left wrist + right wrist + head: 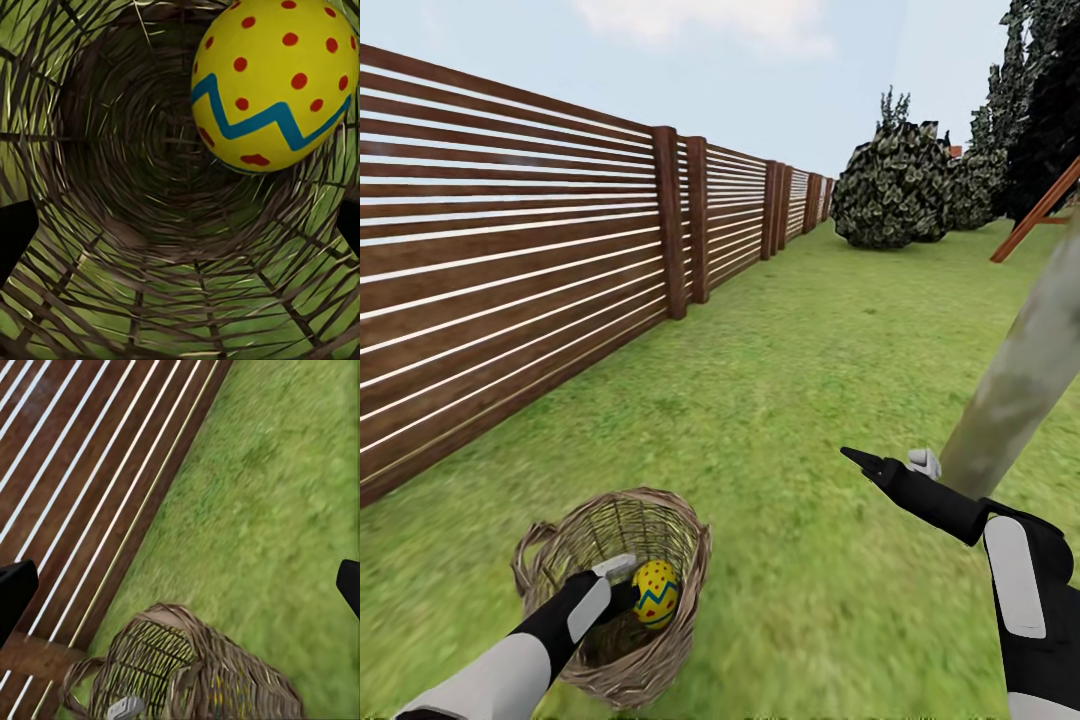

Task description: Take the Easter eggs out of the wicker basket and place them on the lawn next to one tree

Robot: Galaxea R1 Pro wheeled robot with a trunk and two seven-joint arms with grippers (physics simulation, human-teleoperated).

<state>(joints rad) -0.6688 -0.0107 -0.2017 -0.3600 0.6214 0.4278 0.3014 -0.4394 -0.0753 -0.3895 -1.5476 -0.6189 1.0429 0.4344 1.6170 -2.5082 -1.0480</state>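
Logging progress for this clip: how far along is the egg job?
One egg shows in the basket; the left gripper reaches in beside it, jaws wide in the wrist view, nothing held. The right gripper hangs open near the tree. No eggs visible on the lawn.

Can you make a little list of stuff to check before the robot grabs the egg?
1. Egg in basket: ok, one visible.
2. Left gripper inside the basket, beside the egg: ok.
3. Left gripper open: ok, fingers wide apart in the wrist view.
4. Egg between the fingers: not ok, it sits off to one side.
5. Right gripper empty and open: ok.
6. Tree close by: ok.
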